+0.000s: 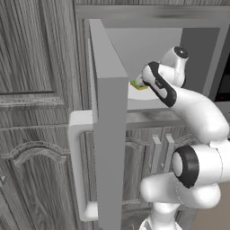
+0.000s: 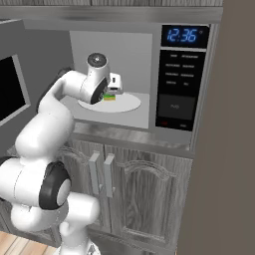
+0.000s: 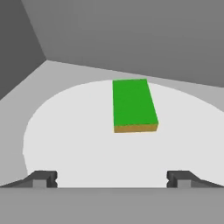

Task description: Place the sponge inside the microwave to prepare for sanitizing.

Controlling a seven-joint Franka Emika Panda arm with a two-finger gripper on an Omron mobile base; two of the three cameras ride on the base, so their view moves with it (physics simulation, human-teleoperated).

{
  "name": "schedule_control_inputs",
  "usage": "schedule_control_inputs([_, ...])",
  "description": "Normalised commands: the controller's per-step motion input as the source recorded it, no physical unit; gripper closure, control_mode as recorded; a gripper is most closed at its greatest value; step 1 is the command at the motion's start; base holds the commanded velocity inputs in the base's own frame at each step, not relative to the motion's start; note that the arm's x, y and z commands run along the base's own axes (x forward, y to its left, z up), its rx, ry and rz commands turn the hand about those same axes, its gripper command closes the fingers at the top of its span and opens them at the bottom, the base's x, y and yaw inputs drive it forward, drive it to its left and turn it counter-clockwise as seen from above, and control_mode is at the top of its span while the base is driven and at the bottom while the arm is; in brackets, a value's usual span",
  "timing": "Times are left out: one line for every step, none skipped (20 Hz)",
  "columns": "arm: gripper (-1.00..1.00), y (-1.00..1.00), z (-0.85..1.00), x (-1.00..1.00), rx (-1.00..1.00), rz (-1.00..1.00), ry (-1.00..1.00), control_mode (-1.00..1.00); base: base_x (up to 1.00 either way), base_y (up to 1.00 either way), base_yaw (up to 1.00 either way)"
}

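The sponge (image 3: 133, 105) lies flat, green side up with a yellow edge, on the white round plate (image 3: 78, 144) inside the microwave (image 2: 182, 74). It also peeks out beside the hand as a small sponge (image 1: 139, 85) and as a sponge (image 2: 109, 98) on the plate (image 2: 127, 103). My gripper (image 3: 111, 179) is open just short of the sponge, fingertips (image 3: 43, 178) wide apart and holding nothing. The gripper (image 2: 113, 85) reaches into the oven cavity. The microwave door (image 1: 105, 121) stands swung open to the left.
The door's pale bar handle (image 1: 78, 166) juts to the left. Grey wood-grain cabinet doors (image 2: 144, 194) sit below the microwave, and a tall cabinet (image 1: 36, 112) is on the left. The black button panel with blue clock (image 2: 183, 36) is right of the cavity.
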Motion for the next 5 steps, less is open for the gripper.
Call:
schedule_control_inputs([-1.0, 0.0, 0.33, -0.34, 0.0, 0.0, 0.05, -1.0, 0.0, 0.0, 0.0])
schedule_control_inputs([-1.0, 0.0, 0.35, -0.33, 0.0, 0.0, 0.06, -1.0, 0.0, 0.0, 0.0])
schedule_control_inputs([-1.0, 0.0, 0.36, -0.35, 0.0, 0.0, 0.07, -1.0, 0.0, 0.0, 0.0])
schedule_control_inputs([-1.0, 0.0, 0.37, -0.37, 0.0, 0.0, 0.07, -1.0, 0.0, 0.0, 0.0])
schedule_control_inputs([-1.0, 0.0, 0.37, -0.39, 0.0, 0.0, 0.09, -1.0, 0.0, 0.0, 0.0])
